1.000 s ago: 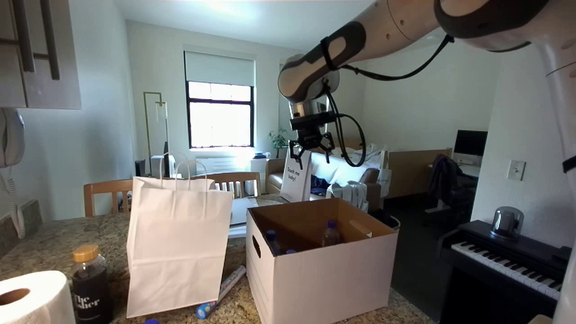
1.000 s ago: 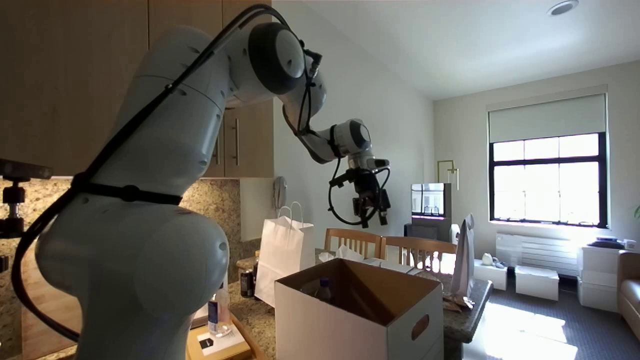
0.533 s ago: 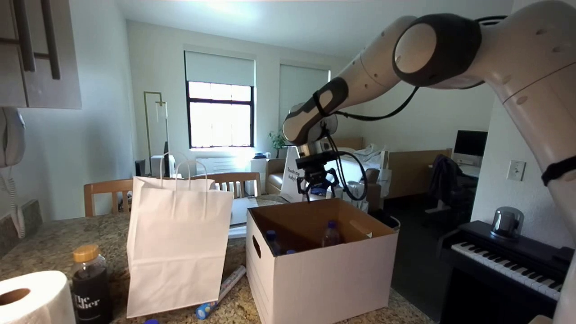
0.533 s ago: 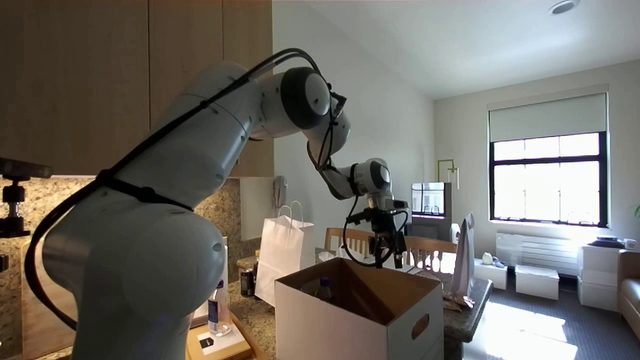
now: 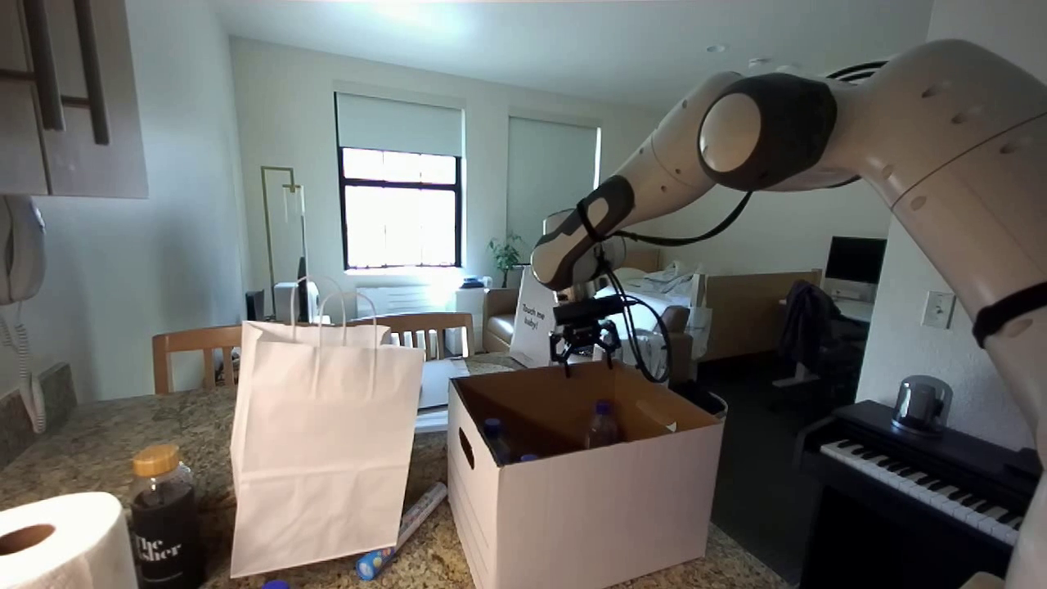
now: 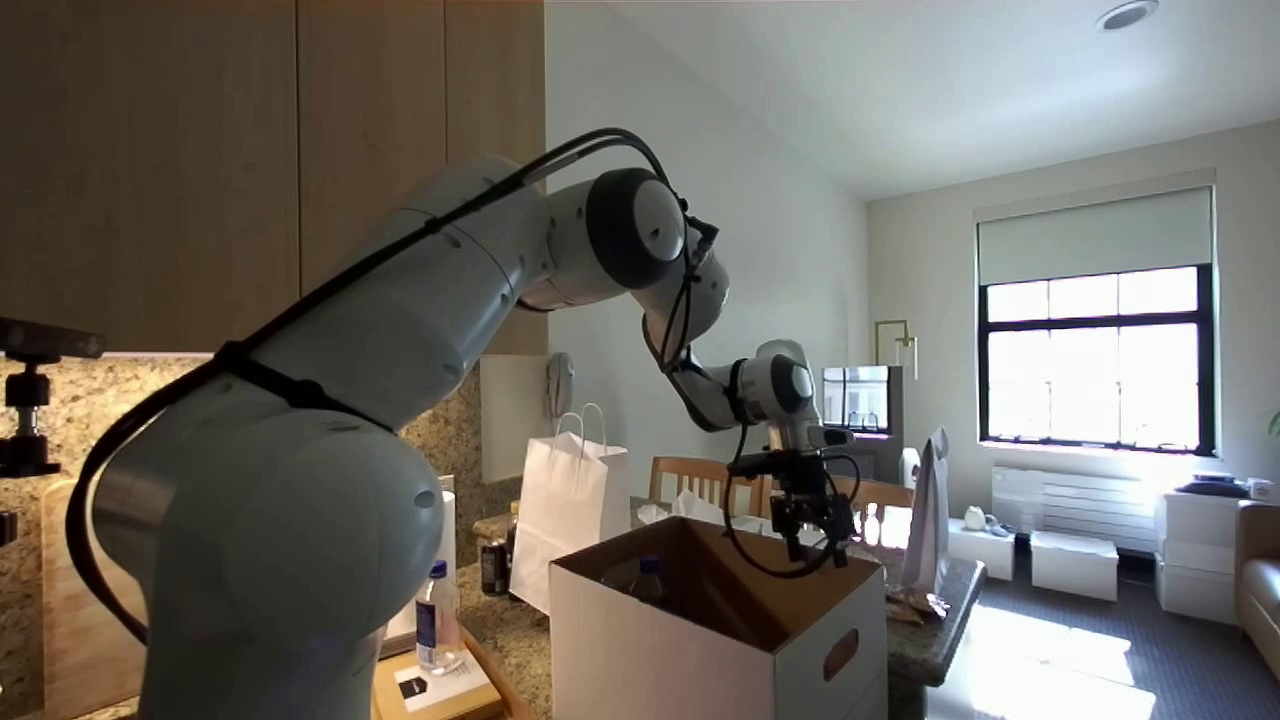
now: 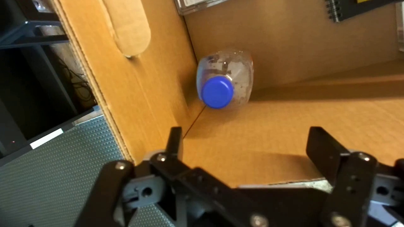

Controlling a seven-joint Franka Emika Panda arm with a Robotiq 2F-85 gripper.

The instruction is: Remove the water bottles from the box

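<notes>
The box [image 5: 601, 515], white outside and brown inside, stands open on the counter and also shows in an exterior view [image 6: 660, 650]. Several water bottles with blue caps stand in it, including one near the far wall [image 5: 602, 429] and one at the left corner [image 5: 495, 438]. In the wrist view a clear bottle [image 7: 236, 78] stands in a box corner, ahead of the fingertips and apart from them. Another water bottle [image 6: 437, 625] stands outside on a small box beside the arm. My gripper [image 5: 588, 365] is open and empty, pointing down over the far rim [image 6: 818, 552].
A tall white paper bag [image 5: 327, 458] stands left of the box, with a tube [image 5: 401, 532] between them. A dark-filled jar [image 5: 166, 523] and a paper roll [image 5: 69, 544] stand further left. A notebook [image 7: 350, 9] lies inside the box.
My gripper has come down from well above to the level of the box's far rim, moving right in both exterior views. It stays open. The bottles and box have not moved.
</notes>
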